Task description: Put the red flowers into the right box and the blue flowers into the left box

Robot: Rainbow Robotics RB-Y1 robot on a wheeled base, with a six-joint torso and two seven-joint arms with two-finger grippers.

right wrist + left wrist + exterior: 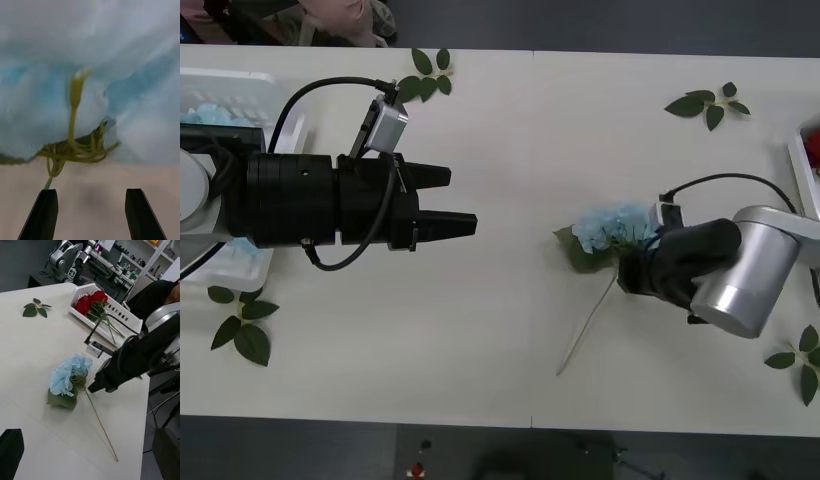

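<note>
One blue flower (pixel 610 228) lies on the white table right of centre, its thin stem (pixel 585 330) trailing toward the front edge. My right gripper (pixel 632 268) sits low just beside the bloom, open, fingers (pixel 41 213) apart with nothing between them; the pale-blue head (pixel 90 75) looms directly ahead. My left gripper (pixel 455 200) hovers open at the left, pointing toward the flower (pixel 69 375). More blue flowers (pixel 210 110) rest in the left box (pixel 240 85), partly hidden by the left arm. Red flowers (pixel 90 303) lie in the right box (pixel 123 313), seen at the right edge (pixel 805 175).
Loose green leaf sprigs lie at the back left (pixel 425 75), back right (pixel 705 103), front left (pixel 240 325) and front right (pixel 800 362). Bare tabletop (pixel 520 300) stretches between the two arms. A person in dark clothing (pixel 157 296) is behind the right box.
</note>
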